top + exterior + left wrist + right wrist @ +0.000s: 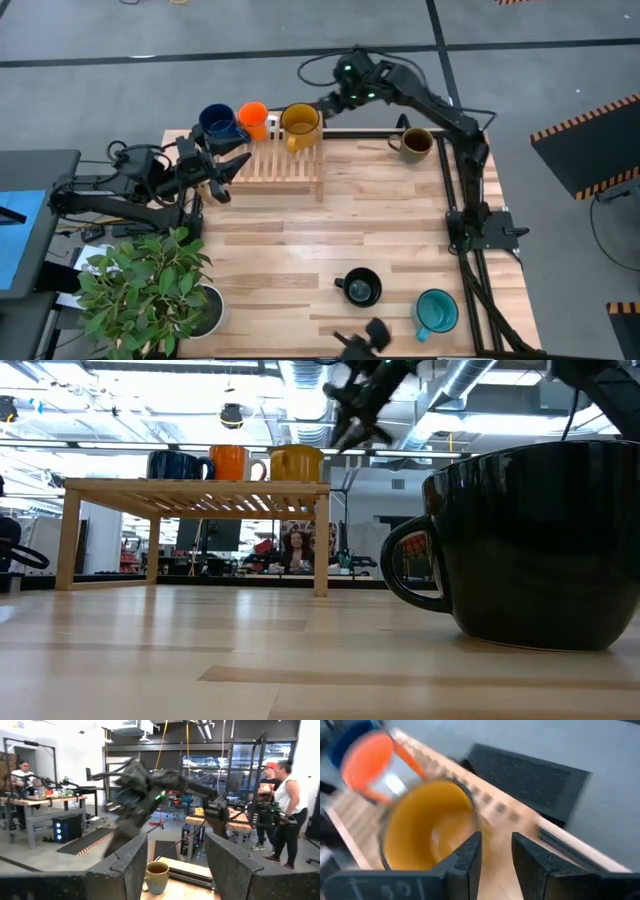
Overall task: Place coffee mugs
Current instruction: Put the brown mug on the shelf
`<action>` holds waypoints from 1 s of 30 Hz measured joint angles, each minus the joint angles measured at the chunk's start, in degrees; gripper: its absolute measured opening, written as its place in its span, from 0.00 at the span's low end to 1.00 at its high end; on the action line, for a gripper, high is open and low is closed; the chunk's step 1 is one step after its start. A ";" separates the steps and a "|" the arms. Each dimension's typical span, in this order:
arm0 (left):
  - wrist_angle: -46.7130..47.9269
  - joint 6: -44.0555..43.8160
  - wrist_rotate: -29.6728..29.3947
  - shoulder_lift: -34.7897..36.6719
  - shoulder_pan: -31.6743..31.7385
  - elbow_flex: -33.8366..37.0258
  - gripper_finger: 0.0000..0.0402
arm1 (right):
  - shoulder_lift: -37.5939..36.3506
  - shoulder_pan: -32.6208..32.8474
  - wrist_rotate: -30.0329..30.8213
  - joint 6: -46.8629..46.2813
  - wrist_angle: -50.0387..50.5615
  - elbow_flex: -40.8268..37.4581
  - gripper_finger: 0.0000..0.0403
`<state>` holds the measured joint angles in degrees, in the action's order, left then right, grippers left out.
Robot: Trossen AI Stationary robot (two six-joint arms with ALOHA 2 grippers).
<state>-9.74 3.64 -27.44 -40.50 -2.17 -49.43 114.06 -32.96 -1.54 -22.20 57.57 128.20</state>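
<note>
Three mugs stand side by side on a low slatted wooden rack [270,165]: dark blue [218,124], orange [252,118] and yellow [300,125]. My right gripper [325,105] hovers open just right of the yellow mug [427,827] and, in the low view, a little above it [345,435], with nothing between its fingers [496,845]. The olive-brown mug [415,142] sits on the table near the far right corner. The black mug [360,287] and the teal mug [435,310] stand near the near edge. My left gripper [232,176] is open at the rack's left end, empty.
A leafy plant in a white pot [150,290] fills the near left corner. A small dark camera mount [365,335] sits at the near edge. The bare wooden tabletop [300,240] lies between the rack and the near mugs. People [282,805] stand in the room beyond the table.
</note>
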 joint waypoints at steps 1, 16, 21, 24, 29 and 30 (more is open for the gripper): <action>0.20 0.00 -0.21 0.01 0.00 0.00 0.45 | -1.09 -0.23 0.15 2.55 3.05 0.00 0.33; 6.62 -4.39 0.21 0.01 0.00 -0.02 0.45 | -31.51 5.05 4.55 8.55 6.90 -37.31 0.33; 6.53 -4.55 1.54 -0.01 0.00 -0.02 0.45 | -45.10 6.72 5.21 -0.35 -0.55 -56.04 0.33; 6.31 -5.03 1.59 0.01 0.00 -0.02 0.45 | -49.03 6.16 7.74 -4.08 -1.20 -60.09 0.33; 6.29 -6.42 1.59 0.00 0.00 -0.02 0.45 | -50.09 3.64 9.50 -5.50 -1.26 -60.43 0.33; 6.30 -6.48 1.59 0.01 0.00 -0.02 0.45 | -49.51 2.77 9.80 -6.36 -0.74 -60.43 0.33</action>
<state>-3.44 -2.84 -25.85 -40.49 -2.17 -49.45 64.55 -30.19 8.26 -28.56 56.83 67.77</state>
